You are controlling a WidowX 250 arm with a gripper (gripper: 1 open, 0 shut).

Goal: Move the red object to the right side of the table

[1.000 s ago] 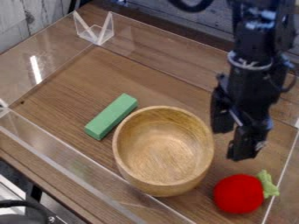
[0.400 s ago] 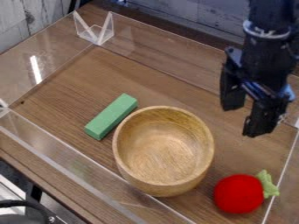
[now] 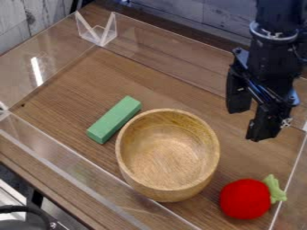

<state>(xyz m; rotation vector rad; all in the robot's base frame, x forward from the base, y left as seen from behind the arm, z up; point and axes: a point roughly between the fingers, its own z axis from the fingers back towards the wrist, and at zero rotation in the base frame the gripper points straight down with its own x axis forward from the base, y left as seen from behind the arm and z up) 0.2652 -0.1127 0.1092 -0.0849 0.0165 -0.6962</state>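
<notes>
The red object [image 3: 246,199] lies free at the worktop's [image 3: 180,85] 5 o'clock corner, still where it was before, and the empty, open pincer [image 3: 264,121] above it has not moved it.

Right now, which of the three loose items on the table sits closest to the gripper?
The red object, just below the open gripper; the wooden bowl and green block lie farther left.

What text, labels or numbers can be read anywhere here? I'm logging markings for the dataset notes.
None: no readable text shows in this view.
The red object, green block, wooden bowl, table and pincer show no lettering.
</notes>
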